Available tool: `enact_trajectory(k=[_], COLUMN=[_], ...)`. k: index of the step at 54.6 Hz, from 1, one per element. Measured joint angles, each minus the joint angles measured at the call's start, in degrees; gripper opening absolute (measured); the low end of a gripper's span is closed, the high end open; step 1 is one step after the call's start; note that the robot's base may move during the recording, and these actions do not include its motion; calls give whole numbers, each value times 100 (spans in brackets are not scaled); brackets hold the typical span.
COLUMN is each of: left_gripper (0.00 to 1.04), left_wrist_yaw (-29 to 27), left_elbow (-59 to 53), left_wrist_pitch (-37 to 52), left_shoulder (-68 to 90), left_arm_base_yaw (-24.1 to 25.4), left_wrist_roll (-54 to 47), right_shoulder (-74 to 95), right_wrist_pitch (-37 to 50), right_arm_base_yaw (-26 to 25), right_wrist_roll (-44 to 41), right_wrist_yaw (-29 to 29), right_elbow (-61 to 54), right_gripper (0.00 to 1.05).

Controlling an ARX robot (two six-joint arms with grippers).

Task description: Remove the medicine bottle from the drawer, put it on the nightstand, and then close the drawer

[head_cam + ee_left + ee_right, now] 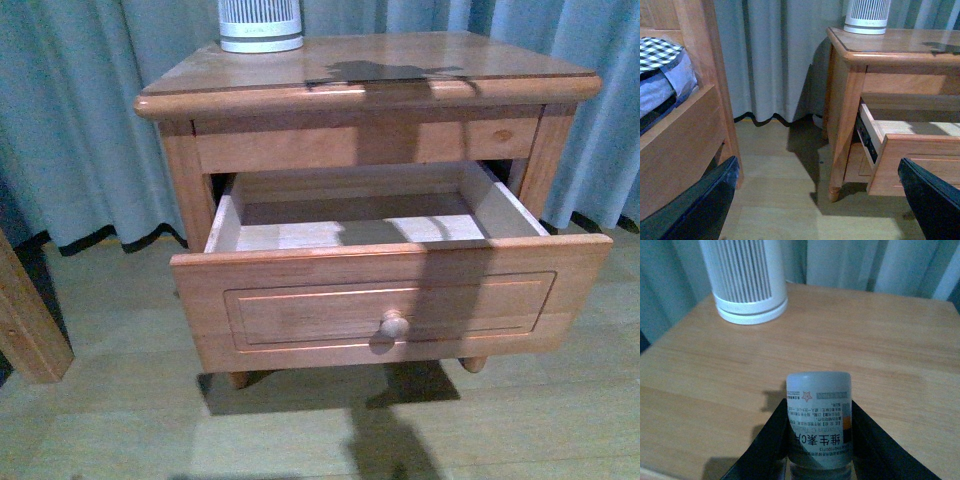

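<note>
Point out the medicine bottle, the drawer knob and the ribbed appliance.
Medicine bottle (pixel 819 425): right wrist view, on its label.
Drawer knob (pixel 394 324): front view, on its round face.
Ribbed appliance (pixel 744 275): right wrist view, on its ribbed wall.

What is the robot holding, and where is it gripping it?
The right gripper holds the medicine bottle by its sides. The left gripper holds nothing.
</note>
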State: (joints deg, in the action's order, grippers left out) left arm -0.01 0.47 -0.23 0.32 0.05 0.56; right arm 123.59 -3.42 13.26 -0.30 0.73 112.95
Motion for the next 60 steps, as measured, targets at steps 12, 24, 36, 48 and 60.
enact_trajectory(k=[12,24,36,48,60], left_gripper=[98,98,98,98,98], left_wrist_yaw=[0,0,0,0,0], left_elbow=[0,0,0,0,0], left_wrist_pitch=[0,0,0,0,0], left_shoulder=[0,0,0,0,0], left_arm_base_yaw=[0,0,0,0,0], left_wrist_roll=[0,2,0,0,2], right_shoulder=[1620,1644,409,-2109,-4341], right_wrist_pitch=[-332,-50,769,1390,1884], right_arm_base_yaw=[-122,-44,-37,-39,125], right_wrist_roll=[-188,-212,-52,619,1093], right_wrist_yaw=[254,258,37,-597,-688], right_elbow=[1554,1690,109,-2369,-5674], right_gripper=[30,65,99,98,98])
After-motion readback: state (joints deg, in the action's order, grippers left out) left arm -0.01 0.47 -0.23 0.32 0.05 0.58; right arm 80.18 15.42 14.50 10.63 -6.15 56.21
